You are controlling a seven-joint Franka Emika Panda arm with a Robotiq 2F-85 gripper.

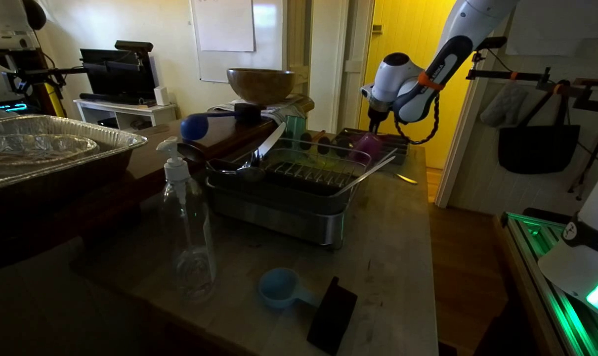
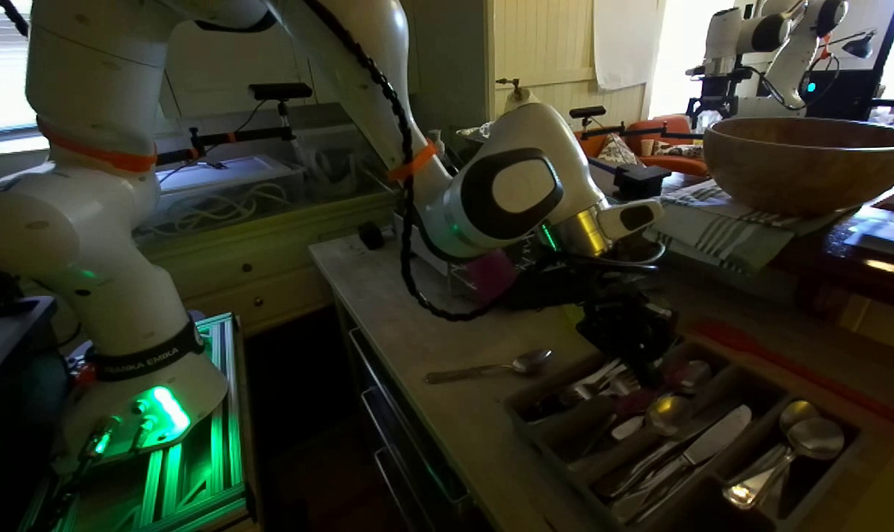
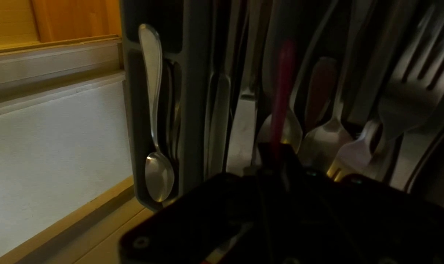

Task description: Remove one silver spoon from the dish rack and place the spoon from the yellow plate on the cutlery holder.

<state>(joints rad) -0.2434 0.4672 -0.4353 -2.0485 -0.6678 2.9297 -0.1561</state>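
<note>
Partly hidden, the cutlery holder [image 3: 193, 110]

In both exterior views we count two arms [image 2: 85, 199] and one bowl [image 1: 261, 86]. In an exterior view we find one rack [image 1: 284, 217], one bottle [image 1: 188, 237], two foil trays [image 1: 81, 129] left, one scoop [image 1: 279, 288] near, one bag [image 1: 538, 148] right. In an exterior view we see one holder [image 2: 574, 467], one spoon [image 2: 524, 362] left of it, at least three inside.

My end effector [image 1: 374, 127] points down beyond the dish rack [image 1: 274, 218], which stands on the desk [image 1: 393, 287] near a pump bottle [image 1: 188, 237].
</note>
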